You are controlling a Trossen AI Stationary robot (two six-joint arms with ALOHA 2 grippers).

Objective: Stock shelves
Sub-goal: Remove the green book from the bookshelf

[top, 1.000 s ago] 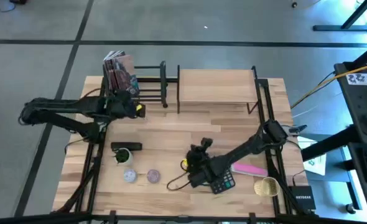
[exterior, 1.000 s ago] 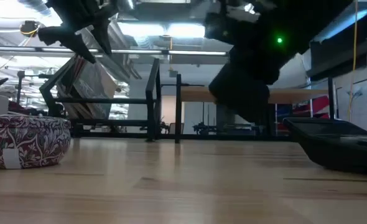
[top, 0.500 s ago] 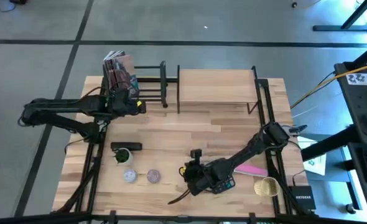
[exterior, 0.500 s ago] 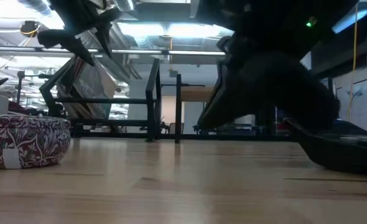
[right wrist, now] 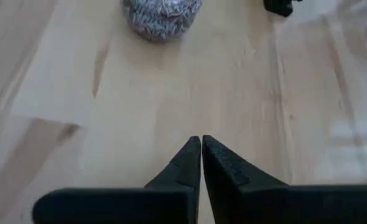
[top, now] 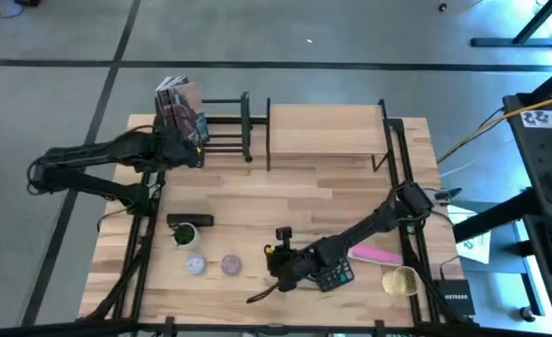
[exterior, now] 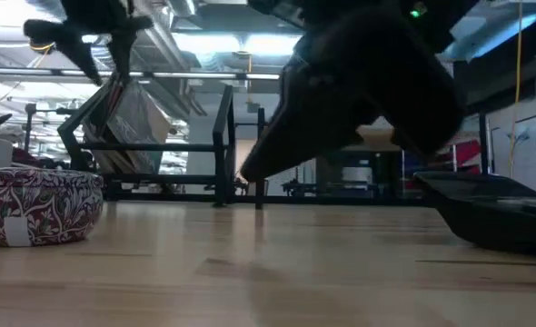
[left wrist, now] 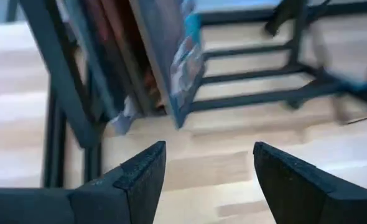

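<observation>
The black bar book rack (top: 227, 126) stands at the table's far left, and several books (top: 178, 105) lean in its left end. To its right stands the light-wood board shelf (top: 325, 131), its top bare. My left gripper (top: 184, 150) hovers open just in front of the books (left wrist: 165, 56), with nothing between its fingers. My right gripper (top: 274, 260) is shut and holds nothing. It hangs low over the table's near middle and points at a patterned round pouch (right wrist: 162, 12).
Near the front left lie a black item (top: 190, 222), a green-topped thing (top: 184, 234) and two round pouches (top: 195, 265) (top: 230, 265). A calculator (top: 337, 273), a pink item (top: 381, 254), a yellow mesh ball (top: 399, 279) and a black box (top: 454, 301) lie front right.
My right gripper has swung away from the calculator toward the table's left and near edge, coming down low over the wood. My left gripper has drifted toward the far left, closer to the books in the rack.
</observation>
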